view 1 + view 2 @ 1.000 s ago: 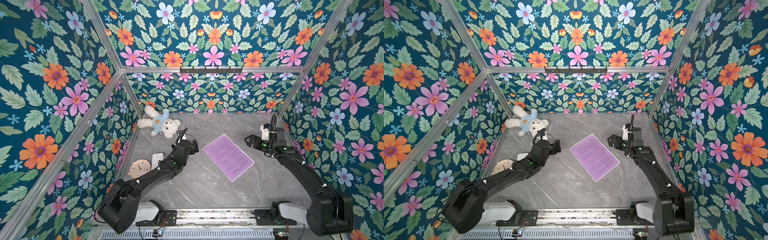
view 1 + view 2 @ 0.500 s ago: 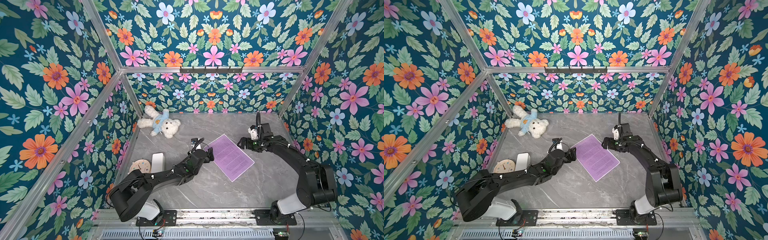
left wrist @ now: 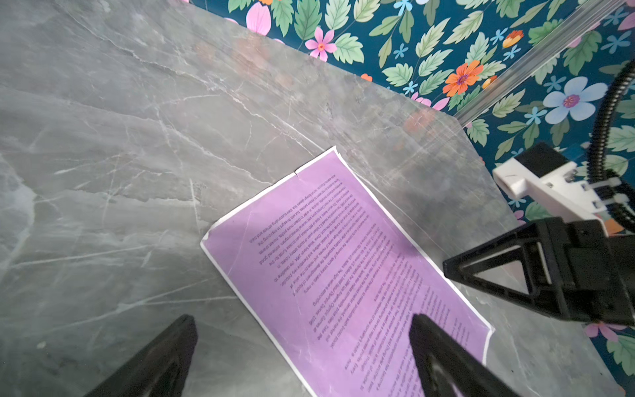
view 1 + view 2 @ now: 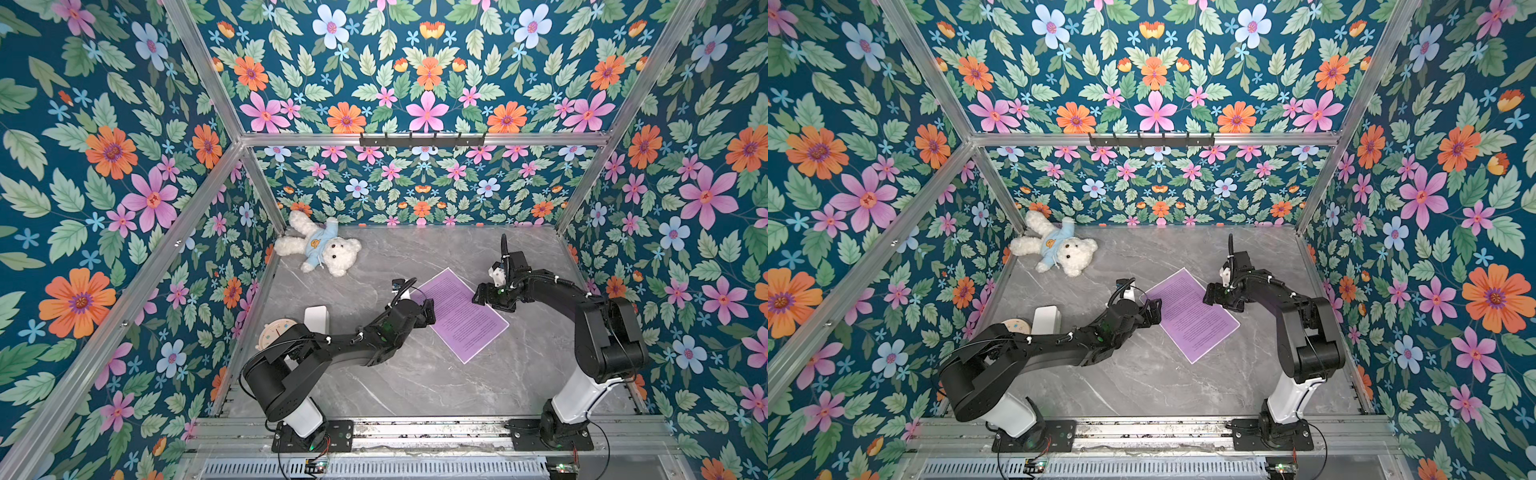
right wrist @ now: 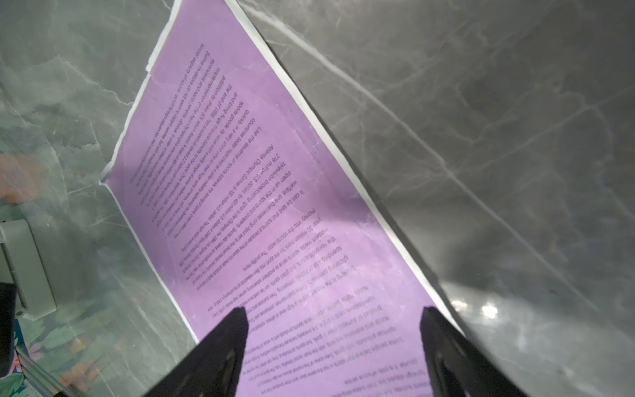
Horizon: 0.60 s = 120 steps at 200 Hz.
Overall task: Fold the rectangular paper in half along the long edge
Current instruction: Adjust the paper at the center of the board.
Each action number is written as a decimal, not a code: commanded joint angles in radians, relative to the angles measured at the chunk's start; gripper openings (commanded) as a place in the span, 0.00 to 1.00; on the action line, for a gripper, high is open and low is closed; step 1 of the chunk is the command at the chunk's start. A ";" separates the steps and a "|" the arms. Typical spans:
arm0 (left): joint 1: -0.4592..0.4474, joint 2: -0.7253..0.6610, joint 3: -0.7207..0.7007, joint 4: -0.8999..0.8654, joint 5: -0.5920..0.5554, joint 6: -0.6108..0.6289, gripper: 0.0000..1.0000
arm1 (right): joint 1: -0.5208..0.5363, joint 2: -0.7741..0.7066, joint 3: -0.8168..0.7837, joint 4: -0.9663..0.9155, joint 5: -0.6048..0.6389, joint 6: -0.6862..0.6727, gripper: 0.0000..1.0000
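1. The rectangular paper lies flat and unfolded on the grey table, well apart from the teddy bear.
2. The left gripper, jaws spread wide, straddles the paper's long edge nearer the bear.
3. The right gripper, jaws spread, is over the side farther from the bear.

Left arm stretched low and forward; left gripper jaws spread wide, empty. Right arm folded at the elbow, wrist pitched down; right gripper faces the left gripper, near it, jaws apart, empty.
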 commanded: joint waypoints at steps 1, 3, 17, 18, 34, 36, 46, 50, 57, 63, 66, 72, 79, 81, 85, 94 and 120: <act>0.000 -0.003 -0.002 -0.010 0.001 -0.046 1.00 | 0.004 0.014 -0.003 -0.018 0.032 0.003 0.82; 0.000 -0.004 -0.001 -0.013 -0.002 -0.048 1.00 | 0.004 0.019 -0.003 -0.018 0.032 0.004 0.82; 0.000 -0.008 -0.004 -0.037 -0.012 -0.077 1.00 | 0.007 0.040 -0.007 -0.022 0.033 0.008 0.82; 0.000 -0.008 -0.005 -0.038 -0.012 -0.077 1.00 | 0.008 0.041 -0.007 -0.022 0.033 0.009 0.82; 0.000 -0.013 -0.015 -0.045 -0.009 -0.105 1.00 | 0.016 0.067 -0.007 -0.033 0.033 0.014 0.82; 0.000 -0.014 -0.017 -0.046 -0.009 -0.110 1.00 | 0.018 0.068 -0.007 -0.034 0.033 0.015 0.82; 0.000 -0.014 -0.022 -0.054 -0.006 -0.134 1.00 | 0.031 0.073 -0.013 -0.033 0.034 0.018 0.82; -0.001 -0.015 -0.024 -0.057 -0.006 -0.142 1.00 | 0.037 0.070 -0.017 -0.032 0.036 0.021 0.82; 0.000 -0.013 -0.028 -0.064 -0.003 -0.155 1.00 | 0.049 0.067 -0.026 -0.031 0.038 0.025 0.82; 0.000 -0.015 -0.030 -0.082 -0.006 -0.172 1.00 | 0.060 0.060 -0.032 -0.030 0.040 0.029 0.82; -0.001 -0.016 -0.029 -0.092 -0.009 -0.184 1.00 | 0.067 0.057 -0.037 -0.031 0.041 0.032 0.82; 0.000 -0.016 -0.029 -0.109 -0.012 -0.195 1.00 | 0.079 0.048 -0.046 -0.028 0.043 0.036 0.82; 0.001 -0.016 -0.029 -0.129 -0.019 -0.212 1.00 | 0.095 0.037 -0.058 -0.026 0.046 0.045 0.82; 0.001 -0.016 -0.027 -0.136 -0.023 -0.220 1.00 | 0.100 0.034 -0.061 -0.025 0.047 0.047 0.82; 0.000 -0.016 -0.025 -0.155 -0.029 -0.236 1.00 | 0.110 0.026 -0.069 -0.023 0.048 0.052 0.82; 0.003 -0.018 -0.018 -0.200 -0.045 -0.276 1.00 | 0.130 0.008 -0.088 -0.017 0.048 0.068 0.82; 0.009 -0.015 -0.023 -0.282 -0.066 -0.340 1.00 | 0.190 -0.054 -0.137 0.000 0.040 0.120 0.82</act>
